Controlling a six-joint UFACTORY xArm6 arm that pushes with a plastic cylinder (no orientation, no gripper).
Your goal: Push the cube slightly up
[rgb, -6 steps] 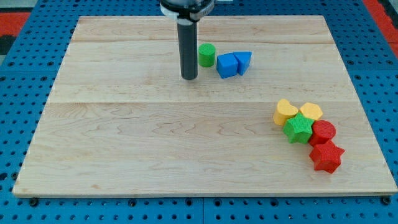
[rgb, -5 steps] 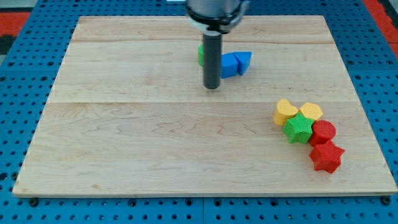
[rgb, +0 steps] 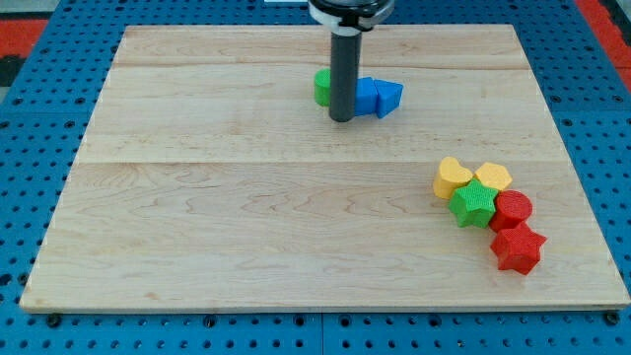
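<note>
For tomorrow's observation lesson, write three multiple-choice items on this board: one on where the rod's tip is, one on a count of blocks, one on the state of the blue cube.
1. Where is my tip?
A. At the lower left edge of the blue cube
B. Beside the red star
C. At the board's bottom left corner

2. How many blocks lie in the cluster at the view's right?
A. Three
B. Five
C. Seven

3. How does the blue cube stand?
A. Alone, far from every block
B. On top of a red block
C. Partly hidden by the rod, with the blue triangular block against its right

Key: 1 A, the rod ends just below and left of the cube. 2 B, two yellow, one green, two red. 3 C, the rod covers its left side, and the green cylinder peeks out beyond.
</note>
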